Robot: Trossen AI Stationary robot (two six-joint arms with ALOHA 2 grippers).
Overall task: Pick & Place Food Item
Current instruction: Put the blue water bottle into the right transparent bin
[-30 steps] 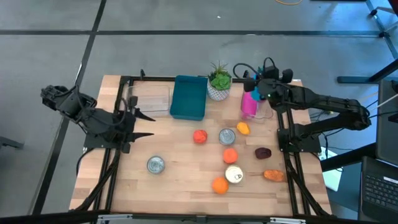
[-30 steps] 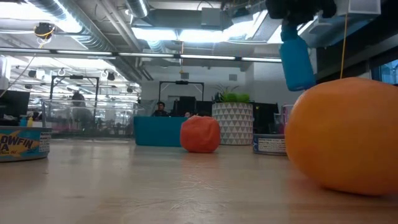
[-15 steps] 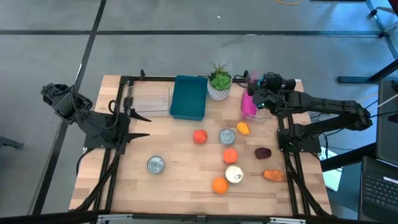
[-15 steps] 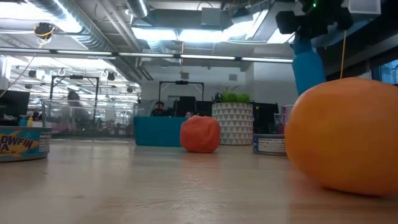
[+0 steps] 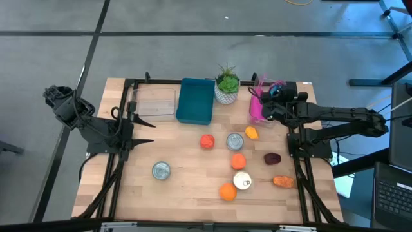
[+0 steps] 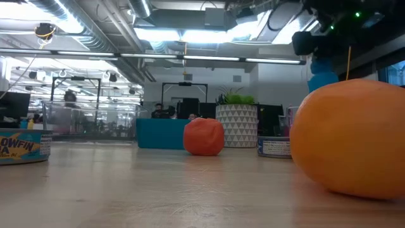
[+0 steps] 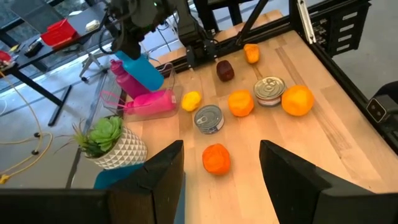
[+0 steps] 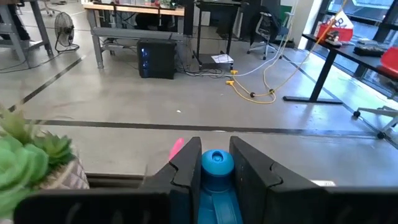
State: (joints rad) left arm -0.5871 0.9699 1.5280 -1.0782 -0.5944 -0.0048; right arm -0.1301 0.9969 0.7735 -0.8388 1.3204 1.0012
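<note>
Over the last second the right hand (image 5: 265,109) had come down and shifted slightly toward the desk's front, and the blue bottle (image 7: 140,70) it carried had tipped from upright to slanted and sunk lower behind the orange in the low view. The left hand (image 5: 147,131) had stayed put at the left side, its fingers parted and gripping nothing.

The desk (image 5: 187,187) was pale wood planks in a black frame, standing on grey concrete floor crossed by dark lines. Behind it lay an open workshop with ceiling strip lights, ducts, benches and cables on the floor.

The bottle was bright blue with a round blue cap (image 8: 217,157), clamped between the right hand's fingers and held in the air over the pink container (image 5: 257,108), near the rear right of the desk.

On the desk I counted two oranges (image 5: 227,191), one red tomato-like fruit (image 5: 206,142), one small yellow fruit (image 5: 252,133), one dark plum-like item (image 5: 272,158), one orange-brown piece (image 5: 282,182), three tins (image 5: 161,170), one teal tray (image 5: 196,100), one clear box (image 5: 156,103) and the one potted plant.
</note>
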